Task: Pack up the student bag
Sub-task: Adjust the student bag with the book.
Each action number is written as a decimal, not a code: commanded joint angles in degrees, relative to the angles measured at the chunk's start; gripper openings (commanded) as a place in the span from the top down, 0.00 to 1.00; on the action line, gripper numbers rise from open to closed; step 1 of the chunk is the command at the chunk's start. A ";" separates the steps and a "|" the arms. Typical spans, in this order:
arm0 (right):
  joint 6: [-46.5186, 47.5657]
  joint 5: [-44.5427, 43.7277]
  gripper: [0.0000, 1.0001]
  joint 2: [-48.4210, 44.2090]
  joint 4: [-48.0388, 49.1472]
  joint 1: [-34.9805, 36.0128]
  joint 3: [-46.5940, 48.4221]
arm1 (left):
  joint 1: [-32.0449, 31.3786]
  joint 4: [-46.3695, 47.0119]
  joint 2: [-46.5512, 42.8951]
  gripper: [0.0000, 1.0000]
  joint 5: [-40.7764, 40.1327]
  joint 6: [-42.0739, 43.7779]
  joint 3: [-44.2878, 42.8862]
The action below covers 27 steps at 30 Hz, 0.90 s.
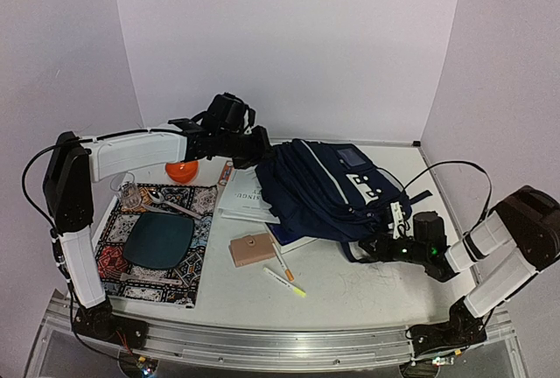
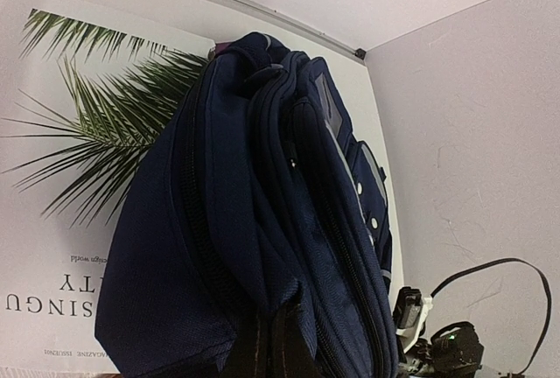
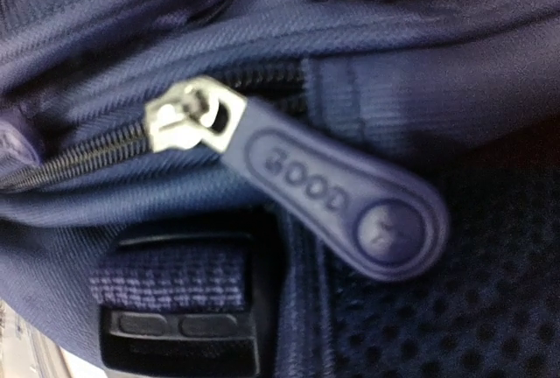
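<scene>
The left gripper (image 1: 261,152) pinches an edge of the student bag (image 1: 328,187), which lies mid-table, partly on a magazine (image 1: 243,196). The right gripper (image 1: 378,245) faces the zipper pull (image 3: 341,199); I cannot tell how wide its fingers stand. The step seems to be unzipping; next it must clamp that pull.

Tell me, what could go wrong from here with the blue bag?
1. The right gripper is close to the zipper pull; it may pinch fabric or the buckle below instead.
2. The student bag lies on a magazine; tugging could drag it.
3. The left gripper clamps only fabric, which may slip.
</scene>
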<state>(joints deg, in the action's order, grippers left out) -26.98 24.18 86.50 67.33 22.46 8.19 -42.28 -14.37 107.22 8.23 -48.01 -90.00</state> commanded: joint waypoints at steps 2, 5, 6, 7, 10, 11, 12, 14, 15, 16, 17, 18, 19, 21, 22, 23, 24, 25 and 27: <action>0.00 0.81 0.89 -5.83 -0.34 0.61 -0.61 | 0.45 3.93 -1.51 1.00 -1.32 -0.09 -2.59; -0.47 0.83 0.98 -10.13 -5.25 1.56 -0.31 | 0.46 4.00 -1.69 1.00 -2.95 -0.23 -1.94; -0.68 0.52 1.00 -11.79 -8.21 1.93 0.09 | 0.45 4.04 -1.60 1.00 -3.33 -0.32 -1.79; -0.93 0.29 1.00 -13.38 -11.04 2.28 0.64 | 0.45 4.15 -1.42 1.00 -3.57 -0.50 -1.70; -2.34 -0.44 1.00 -17.88 -18.38 3.67 2.16 | 0.45 5.29 -0.77 1.00 -3.94 -1.60 -1.00; -3.17 -0.42 1.00 -19.87 -20.61 4.00 2.42 | 0.45 6.26 -0.77 1.00 -4.13 -2.11 0.11; -4.21 -0.54 1.00 -21.59 -22.92 4.36 2.73 | 0.45 7.50 -0.95 1.00 -4.43 -2.73 1.23; -5.78 -1.18 1.00 -24.50 -28.42 4.84 3.68 | 0.45 10.33 -1.47 1.00 -5.39 -4.02 3.67; -6.50 -1.49 1.00 -25.88 -31.10 4.96 4.25 | 0.45 11.60 -1.64 1.00 -5.87 -4.57 4.69; -6.90 -1.87 1.00 -27.41 -33.42 5.01 4.78 | 0.45 12.71 -1.74 1.00 -6.20 -5.00 5.49; -7.50 -2.53 1.00 -28.49 -34.85 4.98 5.14 | 0.45 13.29 -1.69 1.00 -6.52 -4.95 5.77; -7.86 -3.22 1.00 -29.54 -36.18 4.97 5.43 | 0.45 13.46 -1.63 1.00 -6.94 -4.56 5.86; -7.95 -3.63 1.00 -30.12 -37.09 4.97 5.99 | 0.45 13.49 -1.58 1.00 -7.47 -3.58 5.93; -8.23 -3.86 1.00 -29.33 -38.33 5.02 8.06 | 0.41 13.49 -1.94 0.92 -9.02 -1.22 6.22; -8.27 -3.46 1.00 -28.51 -38.70 5.02 9.43 | 0.39 13.49 -2.30 0.86 -10.01 -0.01 6.52; -8.35 -2.92 1.00 -27.03 -39.24 5.01 10.95 | 0.35 13.47 -2.79 0.80 -10.54 1.53 6.83; -8.56 -2.19 1.00 -25.49 -39.93 5.03 12.24 | 0.31 13.36 -3.36 0.72 -11.12 2.93 7.38; -8.94 -1.84 1.00 -24.62 -40.60 5.08 13.65 | 0.21 13.16 -4.15 0.64 -11.98 4.36 7.89; -9.89 -2.08 1.00 -23.15 -42.43 5.18 16.08 | 0.04 12.42 -5.93 0.52 -13.52 6.98 9.51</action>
<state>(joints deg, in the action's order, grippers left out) -34.99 21.00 61.37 27.32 27.13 17.57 -42.29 -4.33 106.78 -0.09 -47.33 -82.61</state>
